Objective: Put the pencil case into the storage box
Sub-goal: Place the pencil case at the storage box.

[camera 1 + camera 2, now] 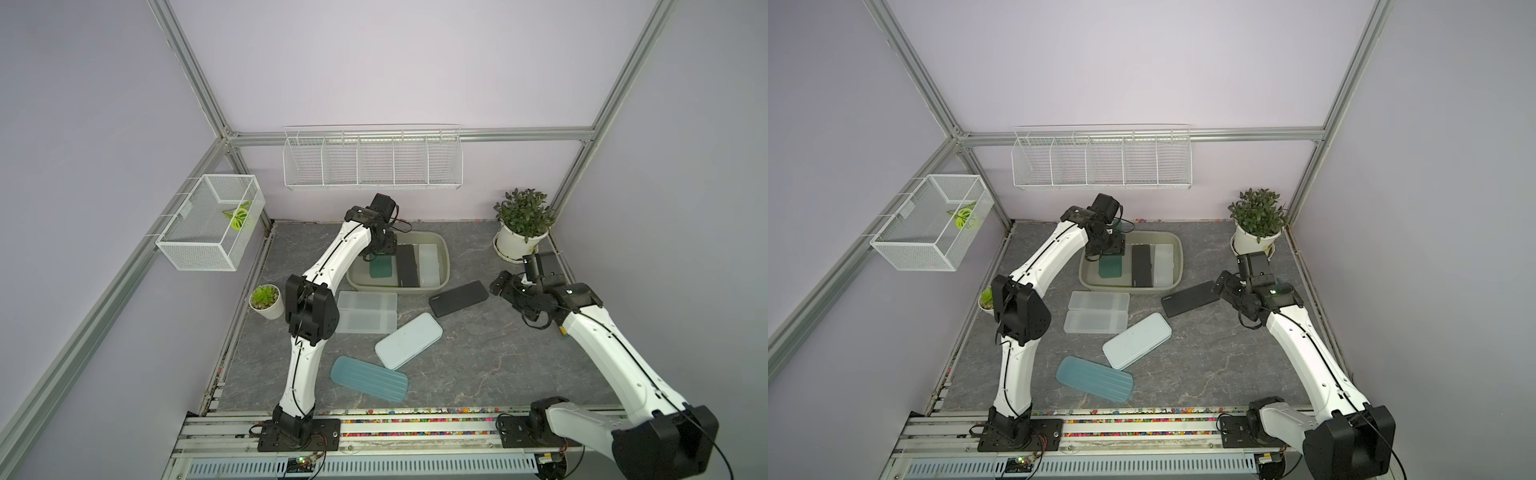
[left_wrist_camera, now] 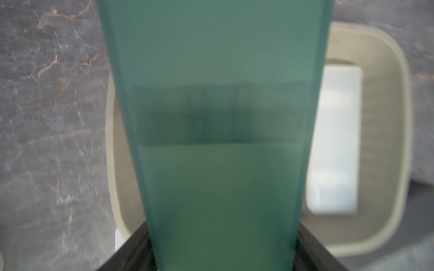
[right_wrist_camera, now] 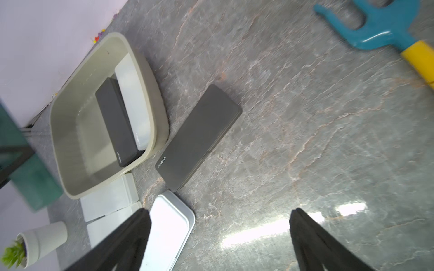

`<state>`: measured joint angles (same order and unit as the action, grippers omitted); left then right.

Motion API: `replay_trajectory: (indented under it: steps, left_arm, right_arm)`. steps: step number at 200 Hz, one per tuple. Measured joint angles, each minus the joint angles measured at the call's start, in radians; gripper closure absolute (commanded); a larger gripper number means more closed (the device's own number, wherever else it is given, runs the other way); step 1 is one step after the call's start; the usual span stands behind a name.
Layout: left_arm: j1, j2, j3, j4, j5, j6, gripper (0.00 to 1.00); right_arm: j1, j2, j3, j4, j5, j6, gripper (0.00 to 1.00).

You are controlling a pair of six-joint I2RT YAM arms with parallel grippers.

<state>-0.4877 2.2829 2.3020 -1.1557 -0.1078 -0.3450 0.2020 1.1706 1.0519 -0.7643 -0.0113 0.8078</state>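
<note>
— Grey marble tabletop; where's the green pencil case?
— Clamped in the left gripper, hanging above the storage box, frame centre
— Right gripper?
— Jaws spread wide, empty, near a black case

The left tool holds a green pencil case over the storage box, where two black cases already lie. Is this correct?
Only one is black: the right wrist view shows a black case and a white case in the storage box. The left tool holds the green pencil case over it.
</note>
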Motion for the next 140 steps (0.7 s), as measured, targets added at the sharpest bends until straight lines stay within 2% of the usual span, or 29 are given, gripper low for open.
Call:
replay_trajectory:
  steps: [27,102,118,140]
  left_arm:
    - [0.027,0.118,0.103,-0.002,-0.004,0.027,0.73]
    - [0.032,0.258,0.112,0.011,0.049,0.074,0.71]
    - [0.032,0.274,0.112,0.025,0.077,0.074,0.68]
    - [0.032,0.291,0.112,0.041,0.117,0.071,0.55]
  right_arm:
    - [0.000,0.007,0.008,0.006,-0.021,-0.001,0.03]
    - [0.000,0.025,0.010,0.010,-0.031,-0.015,0.03]
    - [0.000,0.025,0.009,0.010,-0.031,-0.019,0.03]
    - [0.000,0.025,0.000,0.010,-0.031,-0.024,0.03]
